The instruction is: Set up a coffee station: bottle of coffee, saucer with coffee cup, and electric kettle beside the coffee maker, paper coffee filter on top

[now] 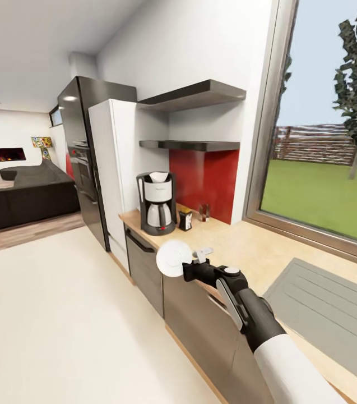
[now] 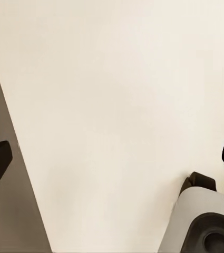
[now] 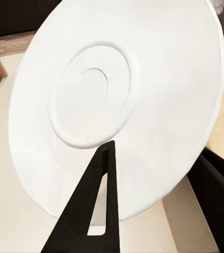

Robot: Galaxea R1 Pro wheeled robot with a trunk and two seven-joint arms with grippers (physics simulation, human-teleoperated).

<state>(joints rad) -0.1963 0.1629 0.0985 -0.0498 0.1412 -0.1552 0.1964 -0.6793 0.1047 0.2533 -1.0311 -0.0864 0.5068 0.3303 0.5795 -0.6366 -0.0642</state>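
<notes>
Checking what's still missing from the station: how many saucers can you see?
1. The saucer is held in the right end effector, tilted on edge over the countertop edge, short of the coffee maker. Others may be out of view.

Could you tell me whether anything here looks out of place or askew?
Yes: the saucer is tipped on edge in the right gripper, held in the air beside the countertop instead of lying flat by the coffee maker.

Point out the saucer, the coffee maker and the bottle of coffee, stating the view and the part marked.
saucer [image 1: 173, 258]: head view, centre of its face.
coffee maker [image 1: 158, 203]: head view, front of its body.
bottle of coffee [image 1: 185, 220]: head view, its label.
</notes>
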